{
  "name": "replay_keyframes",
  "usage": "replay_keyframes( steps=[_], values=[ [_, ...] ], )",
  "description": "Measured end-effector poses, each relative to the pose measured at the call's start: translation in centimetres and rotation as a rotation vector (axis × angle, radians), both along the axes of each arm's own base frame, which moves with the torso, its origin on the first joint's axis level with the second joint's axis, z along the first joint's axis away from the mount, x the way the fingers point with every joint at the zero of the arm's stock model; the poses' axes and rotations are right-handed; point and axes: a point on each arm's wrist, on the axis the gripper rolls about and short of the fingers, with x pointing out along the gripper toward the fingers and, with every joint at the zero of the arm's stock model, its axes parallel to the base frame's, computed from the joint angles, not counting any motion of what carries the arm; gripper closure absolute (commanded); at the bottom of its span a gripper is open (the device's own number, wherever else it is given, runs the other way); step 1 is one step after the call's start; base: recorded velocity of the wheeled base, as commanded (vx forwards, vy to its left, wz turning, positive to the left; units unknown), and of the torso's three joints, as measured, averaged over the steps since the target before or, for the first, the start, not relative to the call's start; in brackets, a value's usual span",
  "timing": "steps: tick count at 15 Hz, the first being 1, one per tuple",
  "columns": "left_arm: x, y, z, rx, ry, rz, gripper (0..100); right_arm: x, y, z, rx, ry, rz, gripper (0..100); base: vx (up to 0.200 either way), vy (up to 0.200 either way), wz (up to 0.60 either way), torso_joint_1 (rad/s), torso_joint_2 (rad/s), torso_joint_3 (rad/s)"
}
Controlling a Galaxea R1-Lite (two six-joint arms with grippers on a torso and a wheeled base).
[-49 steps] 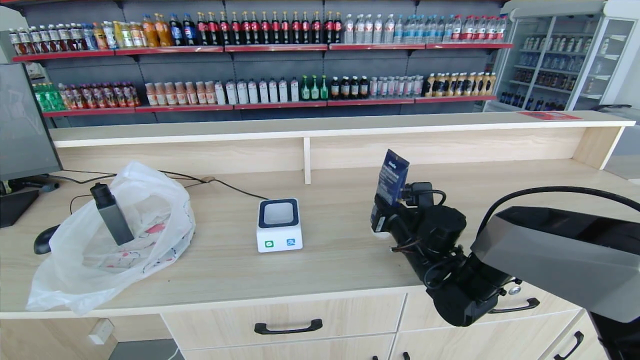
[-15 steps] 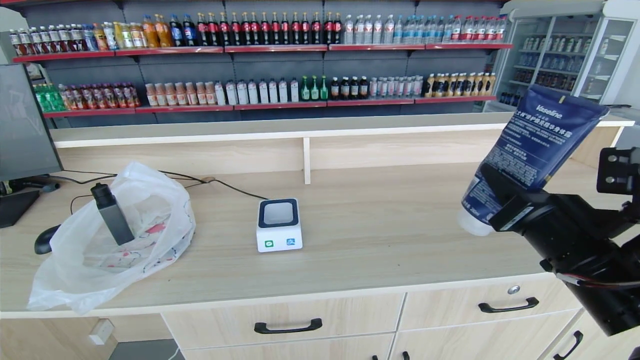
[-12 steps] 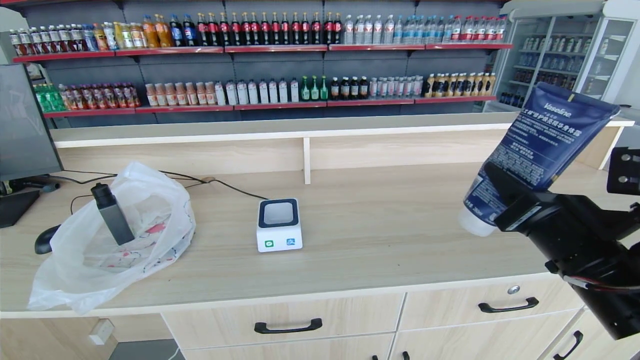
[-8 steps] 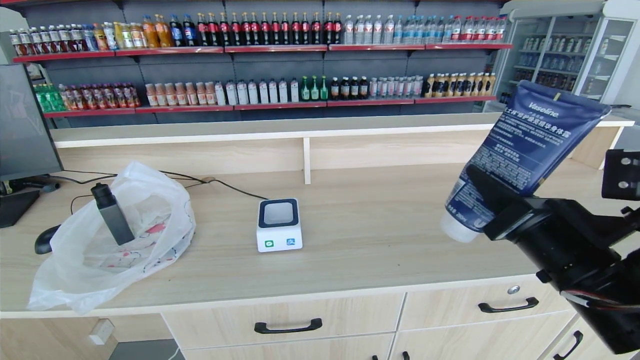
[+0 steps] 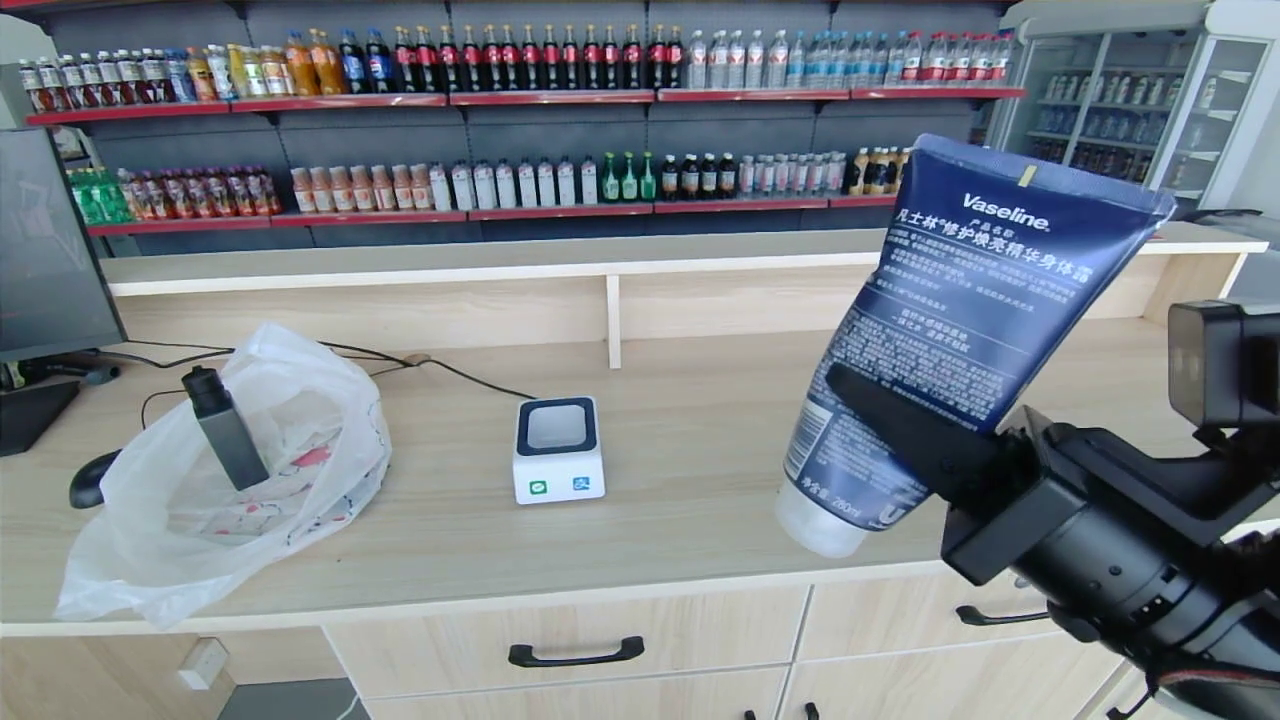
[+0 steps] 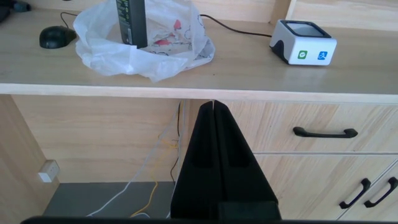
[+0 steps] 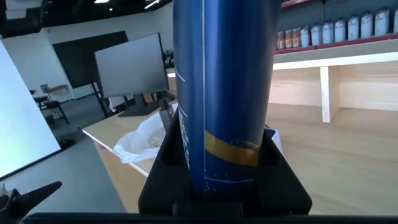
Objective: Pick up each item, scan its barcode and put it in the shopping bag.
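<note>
My right gripper (image 5: 862, 402) pinches the blue tube (image 5: 985, 280), tilted cap-down over the counter (image 5: 700, 490), right of the scanner (image 5: 559, 449). My left gripper (image 6: 214, 113), jaws pressed together, hangs below the counter edge. 1 dark bottle (image 5: 222, 425) stands in the shopping bag (image 5: 320, 470).

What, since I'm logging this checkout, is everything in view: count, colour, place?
lotion tube: one, dark blue, white cap down, held above the right of the counter.
scanner: one, white, dark top, mid-counter.
shopping bag: one, translucent white, counter's left.
bottle: one, grey, black cap, leaning in the shopping bag.
mouse: one, black, left of the bag.
drink bottles: many, mixed colours, red shelves behind.
counter: one, light wood, drawers beneath.
right gripper: one, black, shut on the lotion tube.
left gripper: one, black, shut, below the counter's front edge.
</note>
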Motion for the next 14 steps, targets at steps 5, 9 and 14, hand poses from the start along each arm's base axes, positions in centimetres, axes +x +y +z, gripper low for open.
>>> replay_keyframes(
  steps=[5,9,14],
  values=[
    [0.0,0.0,0.0,0.000,0.000,0.000,100,-0.8,-0.3,1.3,0.072,0.008,0.158,100,0.000,0.000,0.00,0.000,0.00,0.000],
    [0.0,0.0,0.0,0.000,0.000,0.000,100,-1.6,-0.5,1.9,0.086,0.014,0.332,100,0.000,0.000,0.00,0.000,0.00,0.000],
    [0.0,0.0,0.0,0.000,-0.001,0.000,100,-1.5,-0.2,3.1,0.107,-0.004,0.444,100,0.000,0.000,0.00,0.000,0.00,0.000]
  ],
)
